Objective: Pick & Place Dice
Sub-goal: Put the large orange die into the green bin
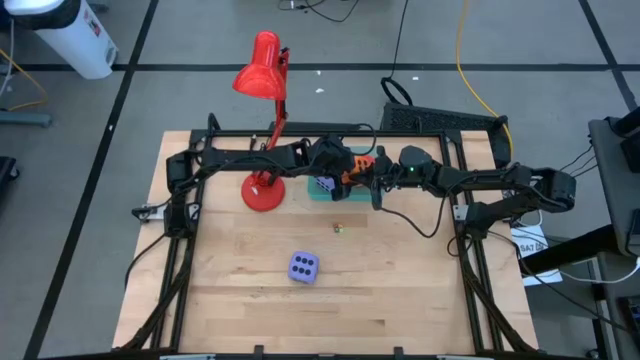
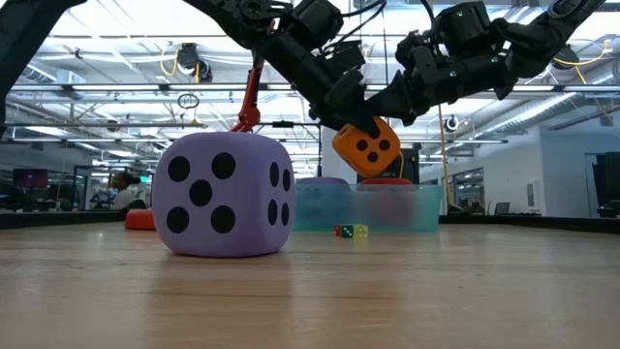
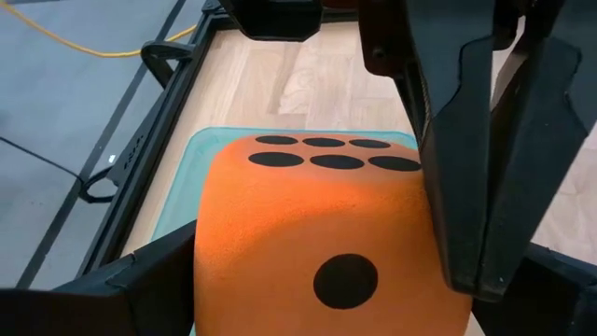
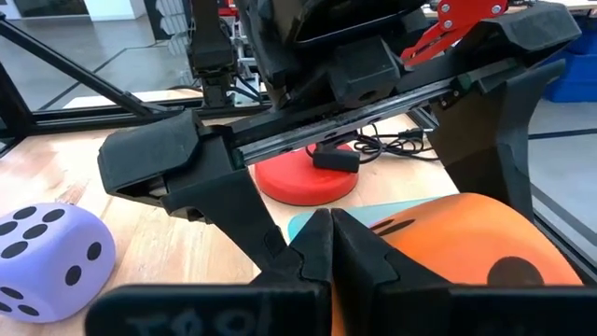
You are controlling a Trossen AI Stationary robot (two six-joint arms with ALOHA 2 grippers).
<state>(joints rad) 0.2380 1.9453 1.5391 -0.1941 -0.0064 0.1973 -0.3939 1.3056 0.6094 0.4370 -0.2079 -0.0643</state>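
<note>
An orange die (image 2: 366, 145) hangs in the air above a clear teal tray (image 1: 318, 197) at the table's far middle. My left gripper (image 1: 345, 165) has its fingers on either side of it. My right gripper (image 4: 324, 229) is shut, its fingers lying along one side of the orange die. One purple die (image 1: 323, 184) lies in the tray. The other purple die (image 1: 304, 267) rests on the table toward the near side. I cannot make out the red die. My left gripper has the orange die between its fingers, coming from above at a slant. One finger (image 3: 140, 280) lies on one side face (image 3: 210, 271). The other finger (image 3: 564, 280) stands off the opposite face, beyond my right gripper's fingers. The die is tilted and clear of the tray. My right gripper's shut fingers (image 3: 466, 168) lie against the orange die's side face (image 3: 415, 224), opposite my left gripper's touching finger. They come level from the table's right. They hold nothing between them.
A red desk lamp (image 1: 262, 80) stands with its base (image 1: 264, 192) just left of the tray. Three tiny dice (image 1: 338, 228) lie on the table in front of the tray. Black frame rails run along the table's left, right and far edges.
</note>
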